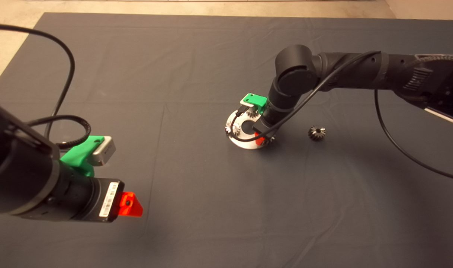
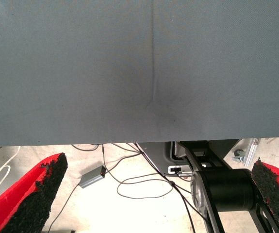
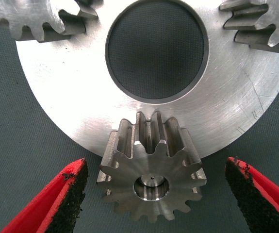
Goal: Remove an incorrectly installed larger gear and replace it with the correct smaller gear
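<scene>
I am holding the right gripper [image 3: 154, 194] spread wide around the shiny silver larger gear [image 3: 151, 170] sitting on the round steel plate [image 3: 81, 97]'s edge. The small dark-steel smaller gear [image 1: 317, 133] is lying on the mat nearby. The left gripper [image 2: 154, 194] is idling wide open.

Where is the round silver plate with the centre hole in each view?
Head view: round silver plate mid-mat, under the right tool; left tool idle lower left.
Left wrist view: not in it.
Right wrist view: plate just beyond the open fingers.
Shared landmark: its dark centre hole.
</scene>
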Controlling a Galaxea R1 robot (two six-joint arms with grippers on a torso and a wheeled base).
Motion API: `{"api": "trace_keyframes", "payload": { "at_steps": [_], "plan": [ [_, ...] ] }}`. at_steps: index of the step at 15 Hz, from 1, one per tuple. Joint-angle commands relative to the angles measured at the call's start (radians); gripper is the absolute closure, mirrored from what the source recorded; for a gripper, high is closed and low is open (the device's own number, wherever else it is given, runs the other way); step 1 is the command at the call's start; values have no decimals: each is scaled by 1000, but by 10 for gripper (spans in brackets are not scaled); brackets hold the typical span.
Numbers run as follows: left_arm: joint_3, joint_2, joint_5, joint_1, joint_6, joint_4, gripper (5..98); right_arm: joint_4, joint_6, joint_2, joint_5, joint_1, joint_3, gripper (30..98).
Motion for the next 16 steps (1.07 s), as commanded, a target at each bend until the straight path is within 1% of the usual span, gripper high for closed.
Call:
{"api": "trace_keyframes", "payload": {
  "at_steps": [1, 3, 5, 15, 16],
  "plan": [
    [11, 3, 87, -9, -3, -17, 54, -19, -4, 4, -34, 21, 10, 532],
    [13, 3, 87, -9, -1, -18, 54, -19, -4, 4, -34, 21, 12, 532],
    [11, 3, 87, -9, -2, -17, 54, -19, -4, 6, -34, 21, 12, 576],
    [13, 3, 87, -9, -1, -18, 54, -15, -2, 9, -34, 17, 14, 578],
    [13, 3, 87, -9, -2, -18, 54, -15, -2, 11, -34, 16, 14, 606]
  ]
}}
